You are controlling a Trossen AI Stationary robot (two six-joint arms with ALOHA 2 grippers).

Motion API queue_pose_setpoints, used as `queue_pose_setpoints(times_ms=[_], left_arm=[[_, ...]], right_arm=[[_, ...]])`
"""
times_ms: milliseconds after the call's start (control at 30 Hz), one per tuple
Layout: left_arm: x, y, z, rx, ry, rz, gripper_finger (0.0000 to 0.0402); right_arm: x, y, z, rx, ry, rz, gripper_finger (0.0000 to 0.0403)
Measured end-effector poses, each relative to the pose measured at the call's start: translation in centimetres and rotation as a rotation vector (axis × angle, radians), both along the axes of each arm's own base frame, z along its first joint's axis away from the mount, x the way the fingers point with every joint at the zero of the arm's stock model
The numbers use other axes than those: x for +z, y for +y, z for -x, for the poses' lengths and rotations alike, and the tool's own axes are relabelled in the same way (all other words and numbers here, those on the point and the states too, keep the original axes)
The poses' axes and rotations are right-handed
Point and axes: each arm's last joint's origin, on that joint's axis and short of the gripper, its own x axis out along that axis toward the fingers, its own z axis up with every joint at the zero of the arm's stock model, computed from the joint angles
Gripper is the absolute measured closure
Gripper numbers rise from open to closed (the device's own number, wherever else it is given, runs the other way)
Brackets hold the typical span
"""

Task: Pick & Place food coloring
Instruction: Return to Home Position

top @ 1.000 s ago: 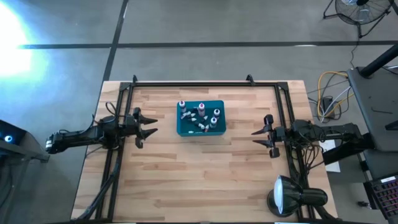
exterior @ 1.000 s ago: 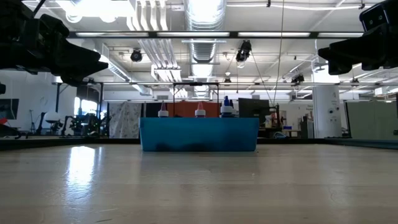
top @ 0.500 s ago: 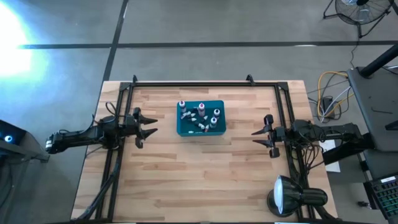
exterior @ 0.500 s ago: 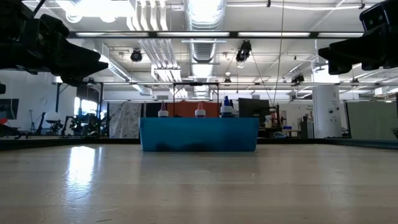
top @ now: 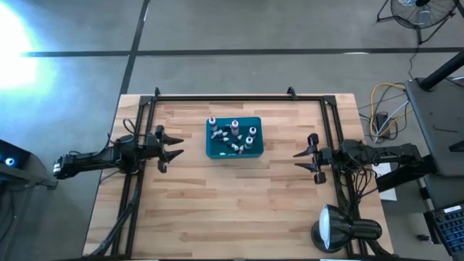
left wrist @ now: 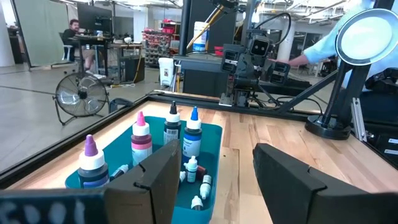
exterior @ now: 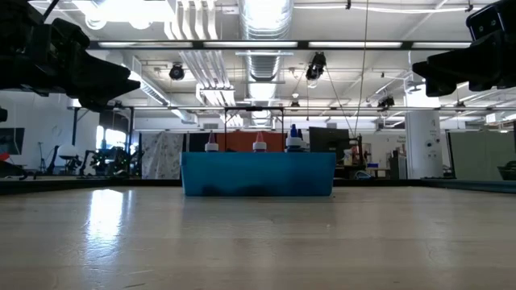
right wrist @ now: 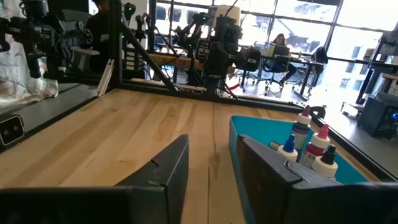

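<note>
Between the two arms, toward the far half of the wooden table [top: 239, 210], stands the teal bin [top: 217, 153], and the food coloring bottles [top: 233, 133] are gathered inside it: several larger ones upright with caps above the rim, the smallest lying loose on its floor. None shows on the wood outside the bin. The left gripper [top: 174, 147] hovers at the left edge of the table, fingers spread and holding nothing; the bin lies to its right and slightly farther back. The right gripper [top: 300, 159] hovers at the right edge, likewise spread and empty; the bin lies to its left and a little farther back. Both point inward at the bin, and the left gripper is the slightly nearer of the two. The bin's long axis runs left to right, roughly along the line joining the grippers. Each wrist view shows its own parted fingers with the bin ahead, apart from it. Compared with the frames of a second ago, nothing has shifted: arms, bin and bottles keep the same places, which suggests both arms are already parked.
</note>
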Motion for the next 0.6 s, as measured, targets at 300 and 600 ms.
queue_pose_setpoints(times_ms=[300, 600], left_arm=[[0.01, 0.0, 0.0, 0.0, 0.0, 0.0, 0.0223], [0.02, 0.0, 0.0, 0.0, -0.001, 0.0, 0.0223]], right_arm=[[0.0, 0.0, 0.0, 0.0, 0.0, 0.0, 0.0281], [0.0, 0.0, 0.0, 0.0, 0.0, 0.0, 0.0269]])
